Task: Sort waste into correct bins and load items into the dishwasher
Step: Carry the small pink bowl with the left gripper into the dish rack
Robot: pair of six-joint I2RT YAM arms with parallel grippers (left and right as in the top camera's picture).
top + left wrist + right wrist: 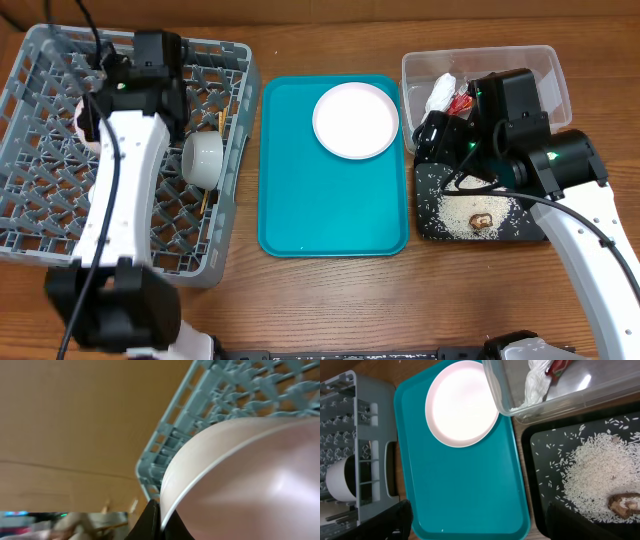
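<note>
My left gripper (100,108) is over the grey dish rack (40,190), shut on the rim of the pale-pink bowl (82,118). In the left wrist view the fingers (159,521) pinch the bowl's edge (240,475), which stands tilted over the rack (220,390). A white cup (203,158) lies in the rack, with chopsticks (214,124) beside it. The plate (355,120) sits on the teal tray. My right gripper (436,135) is open and empty above the edge of the black tray (430,225).
The teal serving tray (330,210) lies in the middle. The clear tub (600,390) holds the white napkin (535,385) and red wrapper (561,366). The black tray (545,445) holds loose rice (600,470) and a brown morsel (622,504).
</note>
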